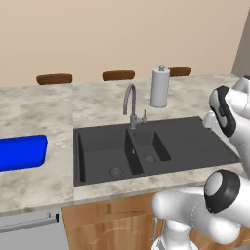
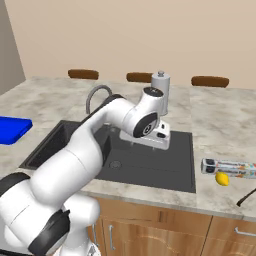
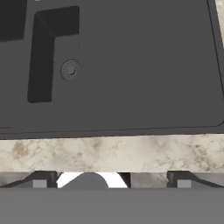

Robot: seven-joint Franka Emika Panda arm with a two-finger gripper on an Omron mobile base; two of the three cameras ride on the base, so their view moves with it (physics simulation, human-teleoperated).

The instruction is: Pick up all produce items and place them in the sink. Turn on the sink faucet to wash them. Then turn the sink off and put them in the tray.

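The arm hangs over the flat drainboard side of the black sink [image 2: 150,172], and its gripper [image 3: 112,179] points straight down with the jaws spread wide and nothing between them. The one piece of produce I can spot, a small bright yellow lemon [image 2: 222,179], sits on the marbled counter [image 2: 220,120] well to the right of the sink, just in front of a patterned roll [image 2: 229,167] lying on its side, so close I cannot tell whether the two touch. As I read it, the fetching has not started, so the sensible move is to swing right, come down from above, and close across the fruit's narrow middle while staying clear of the roll behind it. The lemon looks smooth, rounded and smaller than the hand, likely to roll if nudged off-centre. Both basins look empty, the grey faucet [image 1: 130,105] stands at the back, and the blue tray [image 1: 22,152] waits on the counter far to the left.
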